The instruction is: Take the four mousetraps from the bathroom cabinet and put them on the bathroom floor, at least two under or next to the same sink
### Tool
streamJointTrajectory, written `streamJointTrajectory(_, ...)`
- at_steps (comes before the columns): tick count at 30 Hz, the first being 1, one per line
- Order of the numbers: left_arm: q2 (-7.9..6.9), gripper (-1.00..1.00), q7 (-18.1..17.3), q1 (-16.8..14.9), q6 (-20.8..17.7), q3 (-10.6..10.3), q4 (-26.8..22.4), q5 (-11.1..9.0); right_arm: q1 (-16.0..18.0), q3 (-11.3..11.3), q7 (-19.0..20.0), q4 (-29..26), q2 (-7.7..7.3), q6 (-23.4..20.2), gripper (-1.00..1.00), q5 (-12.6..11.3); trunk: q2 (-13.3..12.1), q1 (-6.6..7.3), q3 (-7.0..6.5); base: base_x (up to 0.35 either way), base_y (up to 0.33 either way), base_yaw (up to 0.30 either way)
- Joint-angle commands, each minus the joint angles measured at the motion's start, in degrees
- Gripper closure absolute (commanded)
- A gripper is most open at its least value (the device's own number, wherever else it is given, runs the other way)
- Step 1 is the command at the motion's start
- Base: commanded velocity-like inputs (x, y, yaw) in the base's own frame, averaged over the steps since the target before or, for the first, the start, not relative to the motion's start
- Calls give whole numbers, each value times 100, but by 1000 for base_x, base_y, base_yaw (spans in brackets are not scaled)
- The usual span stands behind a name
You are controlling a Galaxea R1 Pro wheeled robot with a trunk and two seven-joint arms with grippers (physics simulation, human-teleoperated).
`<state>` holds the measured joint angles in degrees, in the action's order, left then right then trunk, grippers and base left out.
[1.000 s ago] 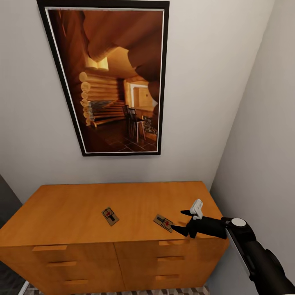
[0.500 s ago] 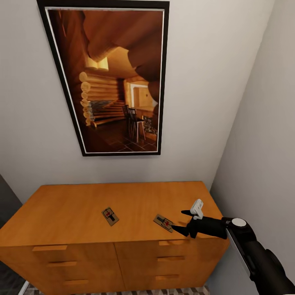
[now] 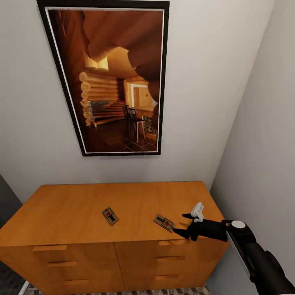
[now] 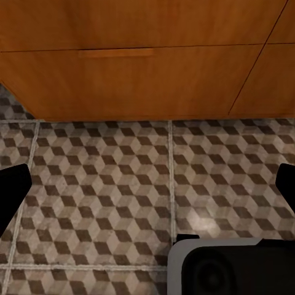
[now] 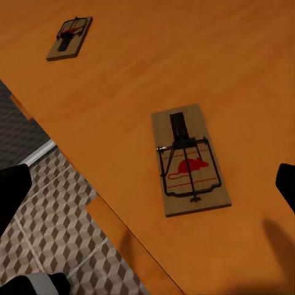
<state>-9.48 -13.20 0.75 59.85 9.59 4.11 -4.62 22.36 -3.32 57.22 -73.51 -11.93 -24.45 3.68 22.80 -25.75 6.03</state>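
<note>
Right jaws: the right gripper (image 3: 183,223) stands wide apart and empty, fingers pointing across the cabinet top; I judge the spread is kept so the flat board can pass between them.
Near mousetrap (image 5: 189,161): lies flat on the wood just ahead of the right jaws, touching neither finger; in the head view it (image 3: 164,223) sits close to the front edge, right in front of the lower fingertip.
Its pose: wire and red mouse mark face up, long side slanted to the jaws' line, so the fingers may need a turn to close across its narrow width.
Far mousetrap (image 3: 110,216): also flat on the top, well beyond the near one from the right jaws; seen again in the right wrist view (image 5: 69,38).
Count: two traps show on the top; no others are in view.
Cabinet (image 3: 82,205): its flat top carries both traps; the drawer fronts and bar handles fall below the right jaws.
Left jaws: the left gripper (image 4: 147,187) shows only dark fingertips at the frame sides, wide apart with nothing between; it hangs low, likely parked.
Bathroom floor (image 4: 110,184): cube-patterned tiles straight ahead of the left jaws, meeting the cabinet base beyond them.
Step in hand: approach for a pick of the near trap, not yet closed.
</note>
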Motion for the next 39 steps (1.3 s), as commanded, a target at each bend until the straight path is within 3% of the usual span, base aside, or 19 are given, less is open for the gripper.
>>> streamJointTrajectory(1, -1, -100, -59, -4, 15, 17, 9, -47, 5, -2, 20, -6, -2, -34, -100, 26, 12, -4, 11, 0, 0, 0)
streamJointTrajectory(18, -1, -100, -59, -4, 15, 17, 11, -47, 5, 13, -90, 3, -11, -41, -100, 60, 12, -4, 11, 0, 0, 0)
streamJointTrajectory(27, -1, -100, -59, -4, 15, 17, 11, -47, 5, 6, -389, 3, -8, -42, -100, 159, 12, -4, 11, 0, 0, 0)
streamJointTrajectory(39, -1, -100, -59, -4, 15, 17, 11, -47, 5, -12, -465, 3, 11, -47, -100, 310, 12, -4, 11, 0, 0, 0)
